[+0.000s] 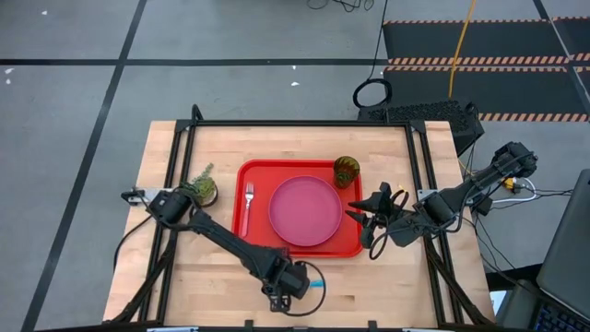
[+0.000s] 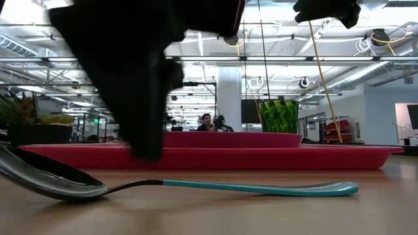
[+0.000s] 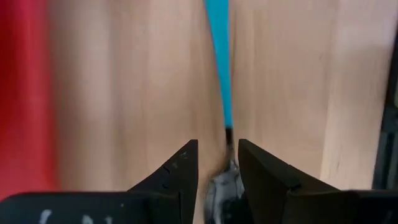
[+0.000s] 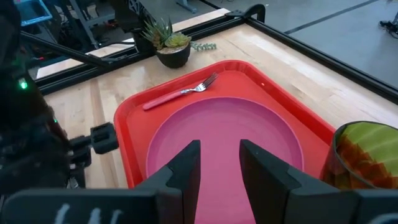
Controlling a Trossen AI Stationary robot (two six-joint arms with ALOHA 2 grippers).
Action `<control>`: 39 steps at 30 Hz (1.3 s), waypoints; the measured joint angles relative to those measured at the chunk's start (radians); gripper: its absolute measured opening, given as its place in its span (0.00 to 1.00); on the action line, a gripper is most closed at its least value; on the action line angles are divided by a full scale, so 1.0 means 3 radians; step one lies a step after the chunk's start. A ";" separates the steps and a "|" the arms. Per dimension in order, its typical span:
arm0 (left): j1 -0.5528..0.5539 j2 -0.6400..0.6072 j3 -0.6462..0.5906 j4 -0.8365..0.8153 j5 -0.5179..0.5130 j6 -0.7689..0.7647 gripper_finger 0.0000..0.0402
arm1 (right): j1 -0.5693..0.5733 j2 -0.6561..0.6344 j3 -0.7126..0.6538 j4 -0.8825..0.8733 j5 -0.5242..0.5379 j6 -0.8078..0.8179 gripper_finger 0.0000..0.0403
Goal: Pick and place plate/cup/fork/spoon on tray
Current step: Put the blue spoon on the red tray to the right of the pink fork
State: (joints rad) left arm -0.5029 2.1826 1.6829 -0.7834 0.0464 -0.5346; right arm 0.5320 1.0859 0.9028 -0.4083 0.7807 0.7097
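Note:
The spoon (image 2: 261,188) lies flat on the bare wood near the table's front edge, dark bowl on the left in the low view and light blue handle (image 3: 219,62) running away from it. My left gripper (image 3: 217,155) points down over it, open, one finger on each side of the spoon's neck. On the red tray (image 1: 253,171) rest the pink plate (image 1: 306,210), the pink-handled fork (image 1: 248,198) left of the plate, and the green cup (image 1: 347,171) upright in the far right corner. My right gripper (image 1: 359,214) hovers open over the tray's right rim.
A small potted plant (image 1: 203,187) stands on the table by the tray's far left corner. Black frame rails run along the table's left, right and far edges. Bare wood lies between the tray and the near edge, where the spoon is.

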 joint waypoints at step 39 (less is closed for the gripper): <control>0.0013 0.0079 0.0032 0.0375 0.0017 -0.0213 0.29 | 0.0000 -0.0001 0.0001 0.0000 -0.0103 0.0012 0.26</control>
State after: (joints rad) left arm -0.4990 2.2063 1.6924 -0.6708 0.0516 -0.5987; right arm 0.5320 1.0855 0.9031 -0.4084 0.7499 0.7134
